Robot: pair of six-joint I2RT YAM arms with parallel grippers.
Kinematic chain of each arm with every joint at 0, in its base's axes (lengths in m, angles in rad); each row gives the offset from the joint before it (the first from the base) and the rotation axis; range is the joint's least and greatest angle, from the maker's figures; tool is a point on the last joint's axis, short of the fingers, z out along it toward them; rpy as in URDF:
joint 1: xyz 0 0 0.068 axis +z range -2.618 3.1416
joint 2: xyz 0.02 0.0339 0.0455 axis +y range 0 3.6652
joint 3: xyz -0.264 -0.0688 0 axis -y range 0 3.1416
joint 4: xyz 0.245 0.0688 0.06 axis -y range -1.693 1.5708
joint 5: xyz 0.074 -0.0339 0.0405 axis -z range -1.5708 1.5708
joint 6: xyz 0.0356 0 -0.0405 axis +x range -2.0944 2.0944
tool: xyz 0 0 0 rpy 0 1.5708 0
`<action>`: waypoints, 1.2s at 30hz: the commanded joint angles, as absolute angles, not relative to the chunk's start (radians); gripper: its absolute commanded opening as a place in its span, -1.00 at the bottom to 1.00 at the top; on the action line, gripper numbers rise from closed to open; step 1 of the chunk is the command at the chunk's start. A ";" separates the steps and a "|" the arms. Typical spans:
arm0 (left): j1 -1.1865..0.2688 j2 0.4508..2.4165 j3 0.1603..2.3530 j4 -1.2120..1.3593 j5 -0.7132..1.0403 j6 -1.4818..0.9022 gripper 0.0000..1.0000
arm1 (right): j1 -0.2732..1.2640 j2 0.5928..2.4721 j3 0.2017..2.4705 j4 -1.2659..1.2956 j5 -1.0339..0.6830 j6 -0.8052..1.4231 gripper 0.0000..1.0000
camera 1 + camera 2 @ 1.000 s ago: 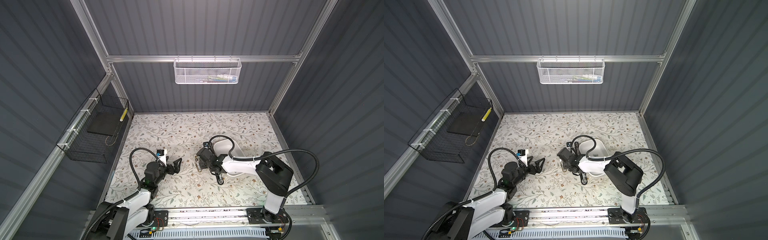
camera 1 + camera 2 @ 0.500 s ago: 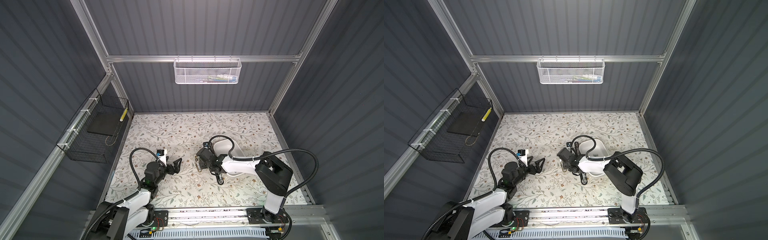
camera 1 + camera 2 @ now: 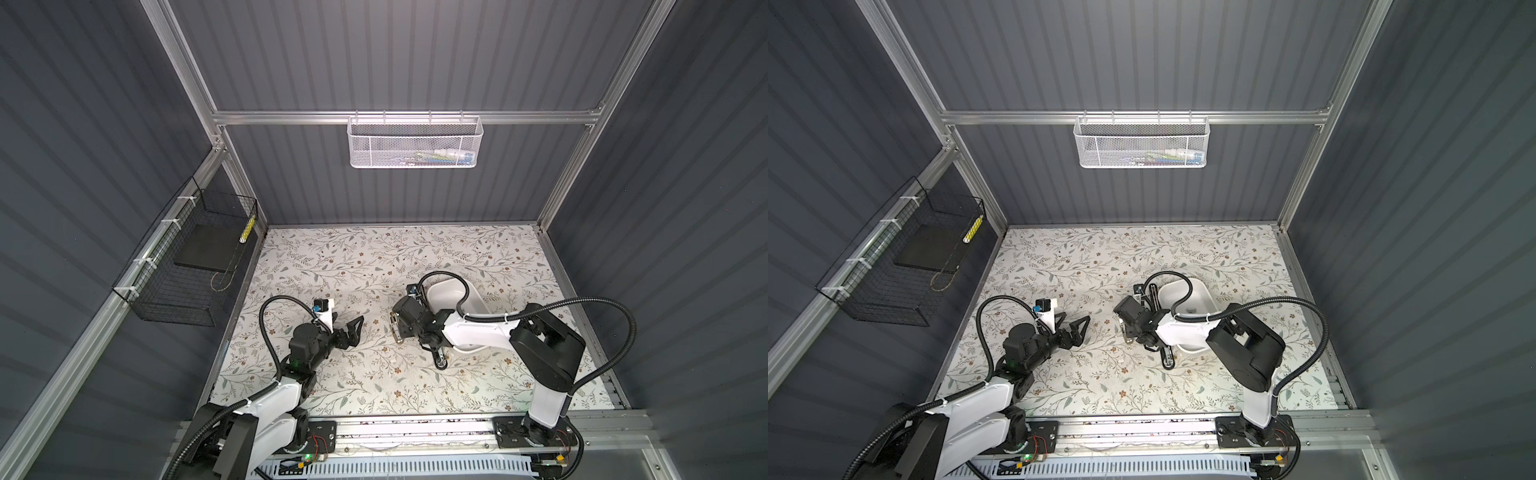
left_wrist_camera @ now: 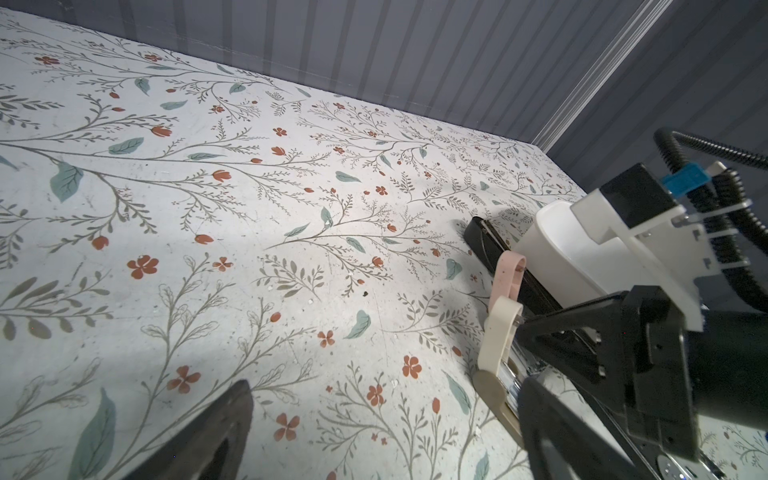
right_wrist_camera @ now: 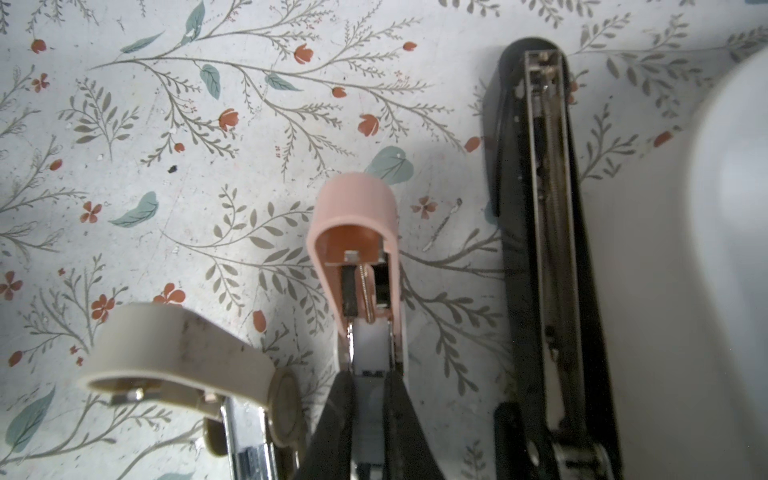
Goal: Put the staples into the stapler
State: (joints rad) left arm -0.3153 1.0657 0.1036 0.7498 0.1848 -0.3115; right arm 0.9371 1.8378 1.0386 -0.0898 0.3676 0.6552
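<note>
Scene unchanged: right fingers (image 5: 332, 415) still clamp pink stapler (image 5: 353, 199).

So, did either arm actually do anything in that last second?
Nothing visibly changed. The right hand stays shut on the pink stapler cover, next to the opened black stapler and the white bowl. The left hand stays open and empty.
</note>
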 commanded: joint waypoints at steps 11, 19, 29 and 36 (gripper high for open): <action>-0.324 1.075 0.123 0.772 0.197 -0.313 0.98 | 0.939 1.814 1.040 -0.144 0.399 0.620 -1.00; -0.324 1.075 0.123 0.772 0.197 -0.313 0.98 | 0.940 1.800 1.037 -0.146 0.401 0.608 -1.00; -0.325 1.094 0.138 0.751 0.170 -0.319 0.99 | 0.934 1.736 1.041 -0.090 0.320 0.422 -1.00; -0.325 1.112 0.153 0.740 0.153 -0.317 0.98 | 0.931 1.741 0.975 0.017 0.307 0.415 -1.00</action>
